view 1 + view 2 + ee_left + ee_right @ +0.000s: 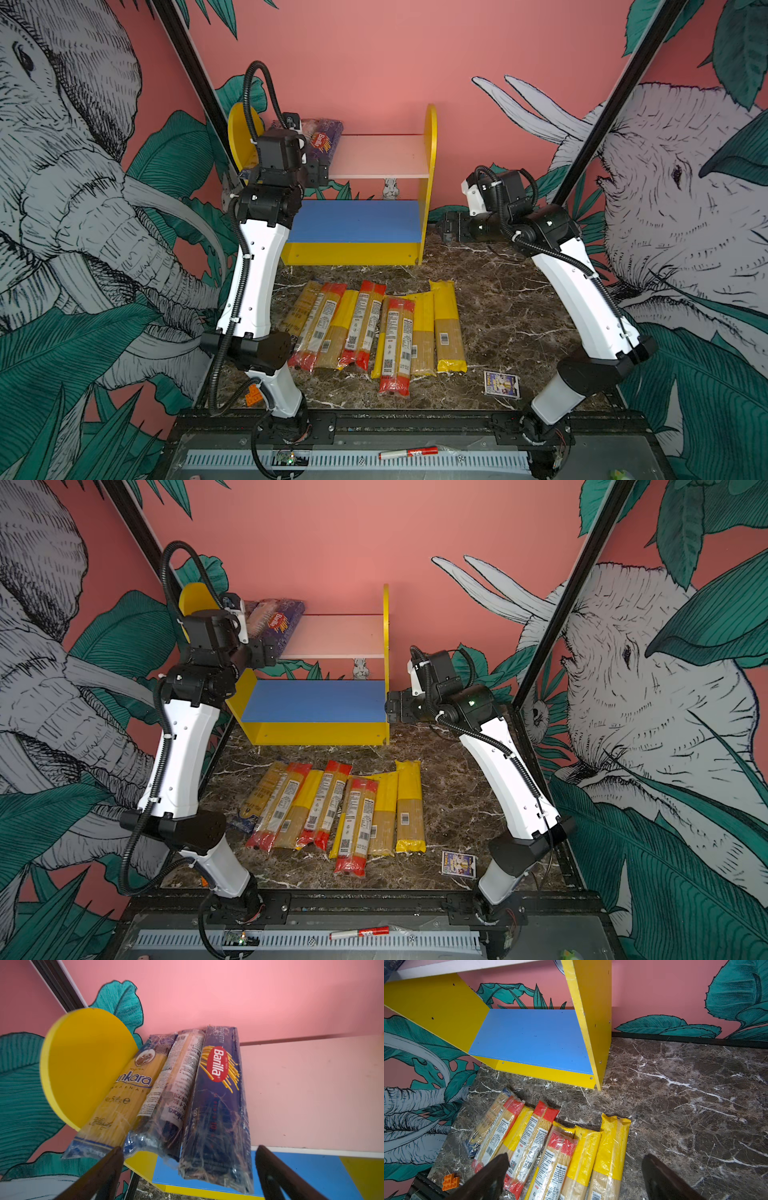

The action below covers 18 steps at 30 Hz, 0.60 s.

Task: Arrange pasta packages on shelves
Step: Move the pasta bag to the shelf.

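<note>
- A dark marble table [519, 299] is seen.
- The shelves [430, 174] are stood at its back, pink upper board [382, 158] above blue lower board [357, 220].
- A row of pasta packages [374, 328] is laid flat before the shelves, side by side, partly overlapped.
- Three more are laid on the upper board against the left panel: an Ankara packet [124, 1093], a second packet [178, 1076] and a Barilla packet [218, 1105], near ends overhung.
- The left gripper [189, 1148] is held at those near ends, jaws spread wide, nothing gripped.
- The right gripper [575, 1157] is held raised beside the shelves' right panel, jaws wide apart, empty.
- A small card box [501, 384] is laid right of the row.
- An orange block [252, 395] is seen by the left arm's base.
</note>
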Each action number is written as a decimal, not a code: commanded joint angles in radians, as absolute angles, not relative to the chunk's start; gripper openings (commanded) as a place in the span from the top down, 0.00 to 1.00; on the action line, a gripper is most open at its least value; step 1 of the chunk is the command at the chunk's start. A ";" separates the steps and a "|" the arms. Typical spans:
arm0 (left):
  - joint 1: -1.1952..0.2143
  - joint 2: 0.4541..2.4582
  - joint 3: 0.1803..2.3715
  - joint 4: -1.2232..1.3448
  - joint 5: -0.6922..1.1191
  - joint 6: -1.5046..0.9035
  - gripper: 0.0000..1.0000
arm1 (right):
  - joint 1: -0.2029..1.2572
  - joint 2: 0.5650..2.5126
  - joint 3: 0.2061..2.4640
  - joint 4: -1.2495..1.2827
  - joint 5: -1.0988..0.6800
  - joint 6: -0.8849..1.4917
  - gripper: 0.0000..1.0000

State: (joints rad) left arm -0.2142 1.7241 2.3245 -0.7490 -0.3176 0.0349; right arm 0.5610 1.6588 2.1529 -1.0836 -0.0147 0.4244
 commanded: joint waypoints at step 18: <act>-0.210 1.080 1.695 -0.904 -0.411 -0.019 0.01 | 0.689 1.694 2.234 -1.154 -0.023 0.344 0.01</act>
